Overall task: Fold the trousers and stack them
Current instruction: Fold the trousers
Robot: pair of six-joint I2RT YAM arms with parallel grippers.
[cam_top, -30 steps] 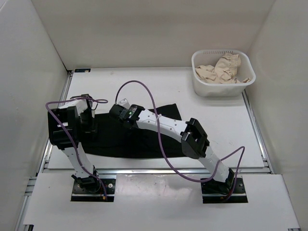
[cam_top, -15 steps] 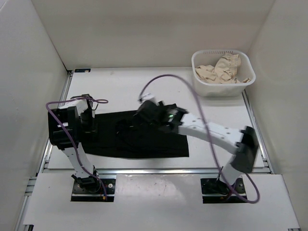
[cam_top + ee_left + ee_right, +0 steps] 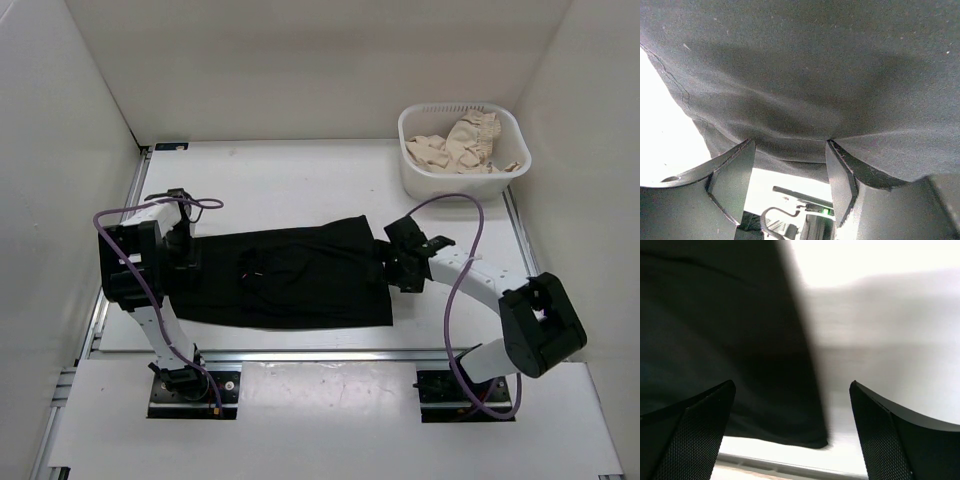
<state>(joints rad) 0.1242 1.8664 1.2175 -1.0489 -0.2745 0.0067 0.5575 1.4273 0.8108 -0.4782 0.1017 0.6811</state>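
On the left we see the left gripper (image 3: pixel 186 264) at the left end of the trousers (image 3: pixel 290 280), low over the cloth. In the left wrist view its two fingers (image 3: pixel 732 182) stand apart with a moderate gap, and through this gap a bright piece of the table is visible. The black fabric (image 3: pixel 815 75) lies across both fingertips and makes small creases there. No fold of it is pinched between the tips.

The trousers lie flat on the white table (image 3: pixel 300 180), in the near half of it. They make one long dark band from the left gripper to the right gripper (image 3: pixel 392 268). The far edge of the band runs a little obliquely, and the right end is cut almost straight. Near the middle of the cloth there is a small wrinkle.

The right gripper is just at the right end of the trousers, pointing to the left toward the cloth. In the right wrist view its fingers (image 3: pixel 695 435) are spread wide and nothing is between them. The black fabric (image 3: pixel 715 340) fills the left part of this view, with its edge going down between the fingers, and on the right of it is bare table. A purple cable (image 3: pixel 452 290) makes a loop over the right arm.

At the far right corner stands a white basket (image 3: pixel 415 172), well apart from the trousers. Inside it lie beige frilly garments (image 3: pixel 460 145), crumpled together.
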